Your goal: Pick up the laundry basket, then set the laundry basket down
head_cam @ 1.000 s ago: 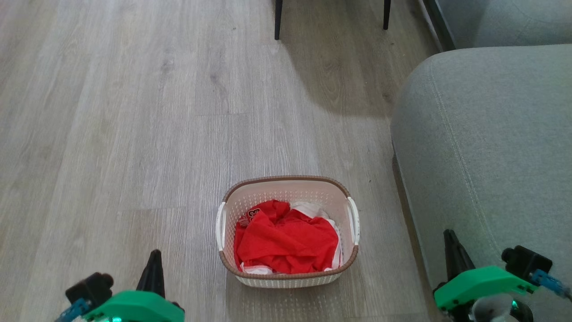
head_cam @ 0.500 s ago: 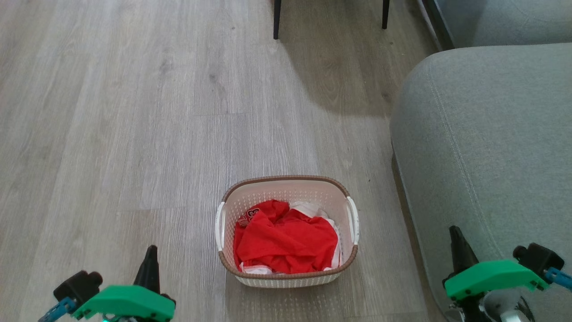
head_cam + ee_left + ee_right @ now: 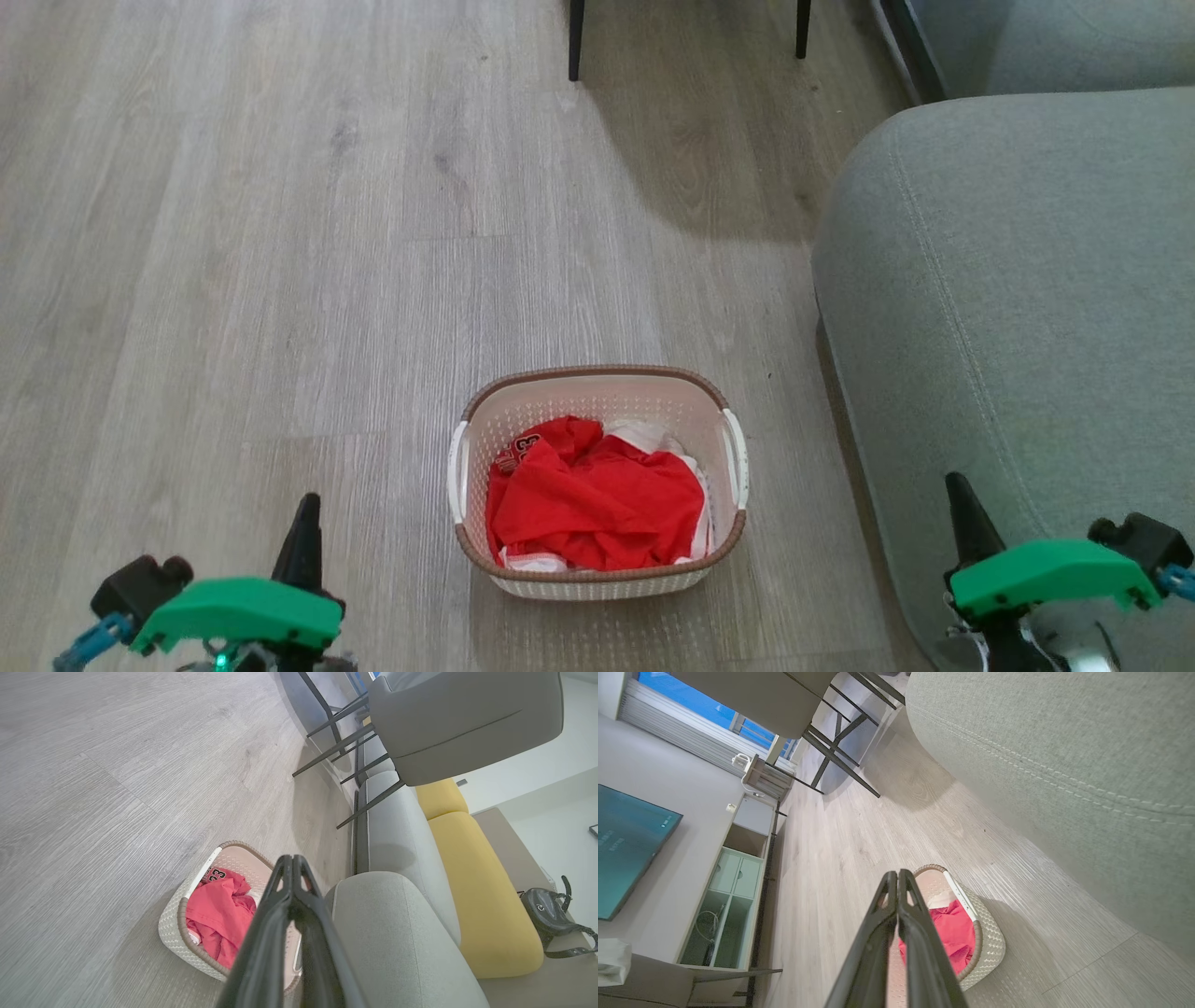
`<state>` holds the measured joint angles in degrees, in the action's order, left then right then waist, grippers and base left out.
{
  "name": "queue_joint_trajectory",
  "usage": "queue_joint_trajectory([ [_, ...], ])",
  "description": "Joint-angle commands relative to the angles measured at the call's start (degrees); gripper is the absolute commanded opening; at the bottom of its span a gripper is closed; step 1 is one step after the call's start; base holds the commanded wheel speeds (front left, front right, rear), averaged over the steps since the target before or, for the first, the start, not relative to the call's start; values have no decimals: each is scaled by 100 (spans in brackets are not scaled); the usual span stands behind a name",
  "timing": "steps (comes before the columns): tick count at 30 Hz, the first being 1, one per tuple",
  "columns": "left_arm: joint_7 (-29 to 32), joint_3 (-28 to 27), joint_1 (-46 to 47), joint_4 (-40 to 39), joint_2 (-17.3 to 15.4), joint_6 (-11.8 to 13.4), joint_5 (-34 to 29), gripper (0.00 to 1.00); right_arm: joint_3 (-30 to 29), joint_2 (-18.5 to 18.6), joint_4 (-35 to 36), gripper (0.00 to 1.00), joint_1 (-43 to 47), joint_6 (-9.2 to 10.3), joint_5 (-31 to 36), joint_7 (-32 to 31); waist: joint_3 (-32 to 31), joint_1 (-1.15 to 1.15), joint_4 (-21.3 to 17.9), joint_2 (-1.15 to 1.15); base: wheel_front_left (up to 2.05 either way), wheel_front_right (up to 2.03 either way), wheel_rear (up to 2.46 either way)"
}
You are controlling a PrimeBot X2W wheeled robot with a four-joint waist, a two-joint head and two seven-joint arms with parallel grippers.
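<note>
Cream plastic with a brown woven rim: the laundry basket (image 3: 597, 585) stands upright on the wooden floor (image 3: 280, 233). A red garment (image 3: 597, 504) is heaped loosely inside, over something white. The grey sofa (image 3: 1008, 280) rises close on its right.

Two readings fit what I see: a basket waiting to be lifted, or one already lifted and put down again. I cannot tell which. Either way, I judge the white side handles (image 3: 456, 471), one at the left and one at the right, to be the natural purchase. The load is loose, so the basket should be kept level whenever it is carried. Room is tight on the sofa side, so that arm needs care.

The left claw (image 3: 305, 509) is pressed together, its fingers (image 3: 275, 914) meeting at the tips with nothing between them. The right claw (image 3: 960, 490) is likewise closed and empty, hanging in front of the sofa's arm. The basket sits between the two and slightly farther out, and neither claw touches it. Bare floor separates it from the left claw, and a similar gap separates it from the right one.
</note>
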<state>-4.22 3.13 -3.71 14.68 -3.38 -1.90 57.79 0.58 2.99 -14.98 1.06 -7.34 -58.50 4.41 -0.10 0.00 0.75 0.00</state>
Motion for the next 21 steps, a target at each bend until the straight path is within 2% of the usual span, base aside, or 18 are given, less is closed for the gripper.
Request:
queue_joint_trajectory([
  [1,46,-157,337,-156,-79,-50,146,0,19,117,167,0,-343,-8,-153,-49,1,0,-1,0,0,0,0],
  [21,382,-399,578,-124,-76,-242,1442,0,-174,128,145,0,-480,-11,-1435,-376,11,0,-29,0,0,0,0],
])
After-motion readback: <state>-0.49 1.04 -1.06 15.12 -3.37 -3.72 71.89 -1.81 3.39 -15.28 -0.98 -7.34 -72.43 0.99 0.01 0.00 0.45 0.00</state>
